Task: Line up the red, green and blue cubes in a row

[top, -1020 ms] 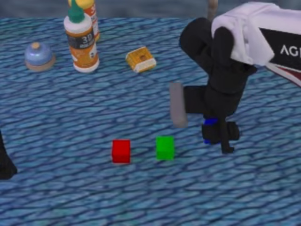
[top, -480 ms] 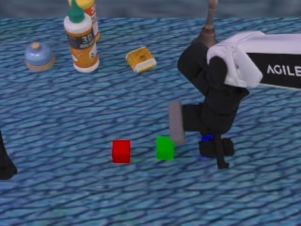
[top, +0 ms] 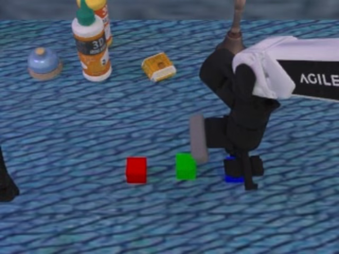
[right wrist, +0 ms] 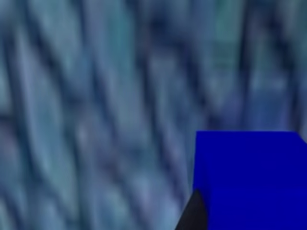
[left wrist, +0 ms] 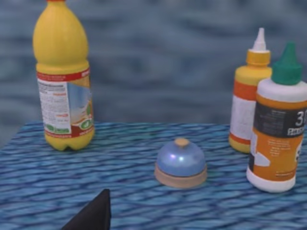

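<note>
— Cubes first: where do we find them?
— Along the desk's near side we see the red cube, the green cube to its right, apart from it, then the blue cube (mostly hidden in the top view) under our right hand.
— Is that hand clenched on the blue one?
— We cannot tell — its fingers straddle the cube low at the desk.
— And our left hand?
— Parked at the left edge, its grip unreadable too.
</note>
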